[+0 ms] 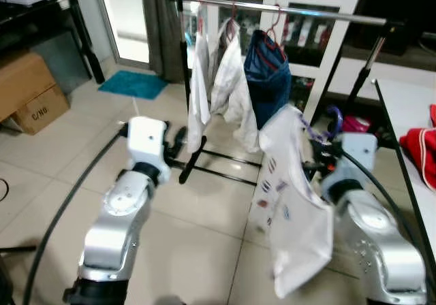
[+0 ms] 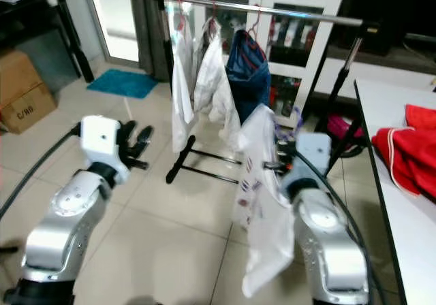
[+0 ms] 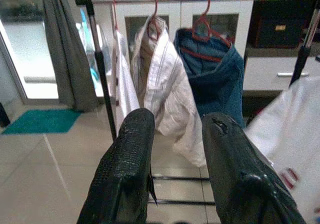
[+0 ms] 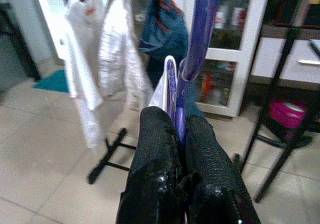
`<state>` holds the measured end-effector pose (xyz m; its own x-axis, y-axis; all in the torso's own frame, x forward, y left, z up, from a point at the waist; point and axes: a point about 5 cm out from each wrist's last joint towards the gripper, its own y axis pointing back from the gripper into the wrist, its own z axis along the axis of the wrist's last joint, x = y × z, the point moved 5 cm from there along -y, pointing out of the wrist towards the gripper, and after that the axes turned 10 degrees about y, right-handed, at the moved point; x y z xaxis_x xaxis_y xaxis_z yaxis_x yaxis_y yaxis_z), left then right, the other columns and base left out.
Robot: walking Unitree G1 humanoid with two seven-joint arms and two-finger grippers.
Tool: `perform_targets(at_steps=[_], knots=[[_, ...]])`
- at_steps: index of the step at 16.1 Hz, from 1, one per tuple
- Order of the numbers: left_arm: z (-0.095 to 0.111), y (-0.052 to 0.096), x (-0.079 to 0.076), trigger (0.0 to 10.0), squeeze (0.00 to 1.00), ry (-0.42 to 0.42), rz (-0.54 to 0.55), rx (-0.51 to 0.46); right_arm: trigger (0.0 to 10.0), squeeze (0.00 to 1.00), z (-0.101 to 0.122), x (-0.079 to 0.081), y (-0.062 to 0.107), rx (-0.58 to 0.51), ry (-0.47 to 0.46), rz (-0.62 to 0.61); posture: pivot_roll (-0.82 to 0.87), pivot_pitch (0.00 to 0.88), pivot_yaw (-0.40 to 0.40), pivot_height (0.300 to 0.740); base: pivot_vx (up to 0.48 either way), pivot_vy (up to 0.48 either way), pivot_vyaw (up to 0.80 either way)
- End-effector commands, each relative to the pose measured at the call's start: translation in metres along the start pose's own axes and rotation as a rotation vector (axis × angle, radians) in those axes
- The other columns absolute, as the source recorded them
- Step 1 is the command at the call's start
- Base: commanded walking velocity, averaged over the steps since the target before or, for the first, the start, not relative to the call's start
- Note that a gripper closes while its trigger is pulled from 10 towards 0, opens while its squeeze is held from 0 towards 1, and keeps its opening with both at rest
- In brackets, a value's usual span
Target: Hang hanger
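Observation:
A purple hanger [image 1: 332, 122] carries a white printed shirt [image 1: 293, 203] that droops in front of my right arm. My right gripper [image 4: 179, 134] is shut on the purple hanger [image 4: 192, 59] just below its hook. The hanger sits lower than the metal rail [image 1: 286, 8] of the clothes rack, near its right half. On that rail hang white garments [image 1: 225, 80] and a blue garment [image 1: 268, 77] on red hangers. My left gripper [image 3: 175, 129] is open, holding nothing, pointed at the rack from the left.
The rack's black feet [image 1: 194, 161] lie on the tiled floor ahead. A white cabinet [image 1: 320, 26] stands behind the rack. At the right a white table [image 1: 409, 107] holds red cloth [image 1: 422, 152]. Cardboard boxes [image 1: 30, 90] and a teal mat [image 1: 133, 84] lie at the left.

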<state>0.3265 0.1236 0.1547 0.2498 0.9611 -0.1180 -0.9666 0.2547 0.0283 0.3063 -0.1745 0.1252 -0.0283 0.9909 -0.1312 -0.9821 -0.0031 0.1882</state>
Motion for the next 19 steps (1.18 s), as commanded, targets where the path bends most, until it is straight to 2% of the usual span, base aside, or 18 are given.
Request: perform_targets(at_steps=[1,6,8,14,19], knots=[[0.0024,0.0011,0.0067,10.0,0.00,-0.004,0.021,-0.003,10.0,0.00,0.0165,0.0053,-0.0023,-0.061,0.005,0.020,0.07,0.006,-0.030,0.740,0.281,0.000,0.00],[0.0030,0.0021,0.0079,10.0,0.00,-0.011,0.028,-0.004,10.0,0.00,0.0162,0.0071,-0.0061,-0.052,0.029,0.027,0.07,0.004,-0.040,0.740,0.289,0.000,0.00],[0.0057,0.0004,0.0087,10.0,0.00,-0.020,0.024,-0.012,10.0,0.00,0.0166,0.0083,-0.0081,-0.048,0.007,0.039,0.07,0.000,-0.040,0.740,0.292,0.000,0.00],[0.0087,-0.0037,0.0069,10.0,0.00,-0.028,0.006,-0.018,10.0,0.00,0.0169,0.0033,-0.0099,-0.041,0.012,0.016,0.07,0.000,-0.034,0.740,0.314,0.000,-0.76],[0.0078,-0.0041,0.0057,10.0,0.00,-0.036,-0.007,-0.012,10.0,0.00,0.0165,0.0030,-0.0098,-0.041,-0.008,0.014,0.07,0.000,-0.026,0.740,0.322,0.000,-0.09]])
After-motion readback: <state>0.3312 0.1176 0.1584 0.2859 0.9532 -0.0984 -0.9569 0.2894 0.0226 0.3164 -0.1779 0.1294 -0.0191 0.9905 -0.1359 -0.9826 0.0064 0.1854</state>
